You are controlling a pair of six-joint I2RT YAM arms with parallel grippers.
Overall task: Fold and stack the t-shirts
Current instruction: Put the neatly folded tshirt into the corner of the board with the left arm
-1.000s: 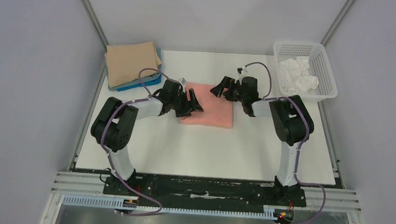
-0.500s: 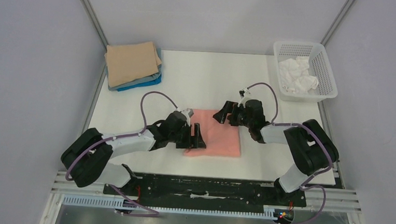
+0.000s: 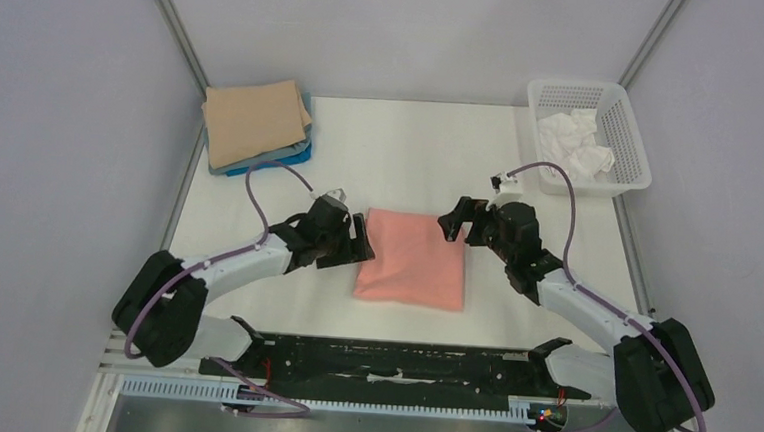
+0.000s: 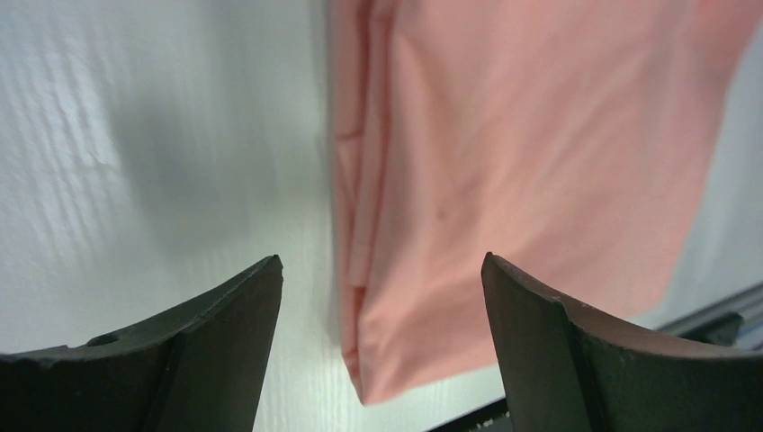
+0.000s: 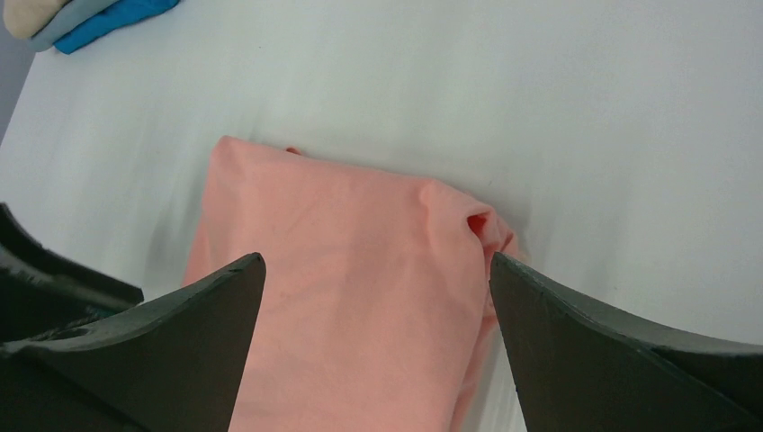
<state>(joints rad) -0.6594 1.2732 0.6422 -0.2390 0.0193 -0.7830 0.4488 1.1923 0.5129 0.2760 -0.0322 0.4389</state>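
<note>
the pink tee (image 3: 412, 260) lies folded by the near edge of the bench (image 3: 412, 148). our left hand (image 3: 360, 245) and right hand (image 3: 455, 221) are spread wide beside it, holding nothing. we think we should pinch both sides low and carry it flat to the pile (image 3: 256, 123) in the far left corner.

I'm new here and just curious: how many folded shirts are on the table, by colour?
Salmon-pink t-shirt: 1
Tan t-shirt: 1
Grey t-shirt: 1
Blue t-shirt: 1
Total: 4 folded t-shirts; crumpled white cloth in the basket not counted.
</note>
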